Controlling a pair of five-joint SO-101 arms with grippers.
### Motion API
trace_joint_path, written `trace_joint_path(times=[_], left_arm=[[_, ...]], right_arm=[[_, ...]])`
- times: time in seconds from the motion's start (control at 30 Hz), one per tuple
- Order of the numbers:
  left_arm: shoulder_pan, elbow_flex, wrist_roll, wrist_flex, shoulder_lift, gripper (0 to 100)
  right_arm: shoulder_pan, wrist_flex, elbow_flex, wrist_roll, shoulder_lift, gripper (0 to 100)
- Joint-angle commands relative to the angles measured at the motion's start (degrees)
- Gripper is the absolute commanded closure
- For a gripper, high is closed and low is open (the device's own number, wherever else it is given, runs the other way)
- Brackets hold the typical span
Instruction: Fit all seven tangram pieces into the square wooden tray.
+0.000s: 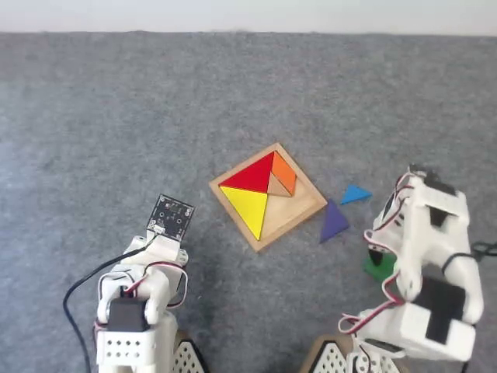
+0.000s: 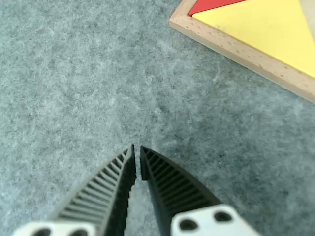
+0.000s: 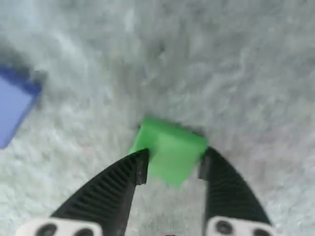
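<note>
The square wooden tray (image 1: 307, 208) lies turned like a diamond and holds a red triangle (image 1: 252, 177), a yellow triangle (image 1: 250, 206) and a small orange piece (image 1: 284, 176). Just right of the tray, a purple triangle (image 1: 334, 221) and a blue triangle (image 1: 355, 194) rest on the carpet. Further right, my right gripper (image 3: 172, 160) is shut on a green piece (image 3: 172, 150), one finger against each side of it, low over the carpet (image 1: 378, 269). My left gripper (image 2: 137, 150) is shut and holds nothing, hovering over carpet near the tray's rim (image 2: 236, 49).
Grey carpet covers the whole table. The purple triangle's edge (image 3: 15, 105) lies a short way from the green piece. The left arm (image 1: 136, 303) stands at the front left and the right arm (image 1: 427, 256) at the front right.
</note>
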Motion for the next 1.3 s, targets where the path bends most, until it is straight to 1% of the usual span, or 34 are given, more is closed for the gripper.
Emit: trace_joint_path(times=[0.0,0.13,0.23,0.37,0.43,0.5,0.63,0.7,0.77,0.87,1.0,1.07,1.2,1.27], left_arm=[[-0.26,-0.40,-0.62,0.18,-1.32,98],[-0.26,-0.40,-0.62,0.18,-1.32,98],[-0.26,-0.40,-0.62,0.18,-1.32,98],[-0.26,-0.40,-0.62,0.18,-1.32,98],[-0.26,-0.40,-0.62,0.18,-1.32,98],[-0.26,-0.40,-0.62,0.18,-1.32,98],[-0.26,-0.40,-0.62,0.18,-1.32,98],[-0.26,-0.40,-0.62,0.18,-1.32,98],[-0.26,-0.40,-0.62,0.18,-1.32,98],[-0.26,-0.40,-0.62,0.18,-1.32,98],[-0.26,-0.40,-0.62,0.18,-1.32,98],[-0.26,-0.40,-0.62,0.18,-1.32,98],[-0.26,-0.40,-0.62,0.18,-1.32,98],[-0.26,-0.40,-0.62,0.18,-1.32,98]], right_arm=[[-1.01,-2.68,-3.52,0.97,6.20,96.8],[-2.51,-2.15,-6.42,4.22,6.64,99.1],[-4.88,-2.42,-9.32,4.40,6.11,99.1],[-11.12,-2.15,-14.07,7.21,5.32,99.1],[-14.55,-2.15,-16.97,7.47,5.67,99.0],[-17.36,-2.15,-19.34,10.55,5.93,99.0],[-20.62,-0.84,-20.04,20.04,5.32,98.9],[-22.11,2.07,-19.96,18.46,5.23,99.1],[-23.60,4.00,-18.02,14.33,4.18,99.1],[-25.36,-0.22,-9.41,11.08,-1.01,99.1],[-24.40,-7.43,2.11,6.95,-14.02,97.9],[-23.60,-6.02,4.57,5.71,-20.09,92.4],[-23.60,2.24,5.45,5.54,-28.26,77.9],[-23.16,3.30,5.54,5.54,-28.00,75.5]])
